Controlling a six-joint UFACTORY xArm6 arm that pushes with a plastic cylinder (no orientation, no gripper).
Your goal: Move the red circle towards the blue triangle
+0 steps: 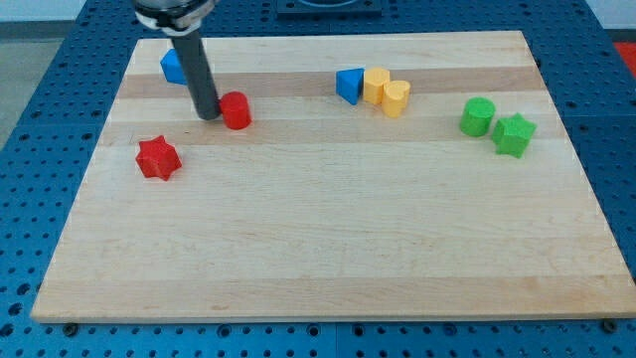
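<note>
My rod rises out of the view's top edge, so only its lower stretch and a slice of the mount above it show; the rest of my arm is cut off. The rod also hides most of a blue block near the board's upper left corner: only its left part peeks out from behind me, and I cannot tell its shape.

My tip rests on the wooden board, touching or all but touching the left side of the red circle, at the circle's nine o'clock. I carry no jaws, so there is nothing to spread or pinch; the tip simply stands beside the block.

The red circle is a short upright cylinder in the board's upper left part. Being round, it has no long axis across the board and points nowhere; its flat face looks up.

The blue triangle lies well apart from it, at about the circle's two o'clock, near the top middle of the board. Its tall edge is on the right, against a yellow block whose outline looks faceted, though I cannot name it for sure. A yellow heart touches that one at its four o'clock.

A red star sits near my tip, at its seven o'clock. Far off at three o'clock stand a green cylinder and a green star, just beside each other.
</note>
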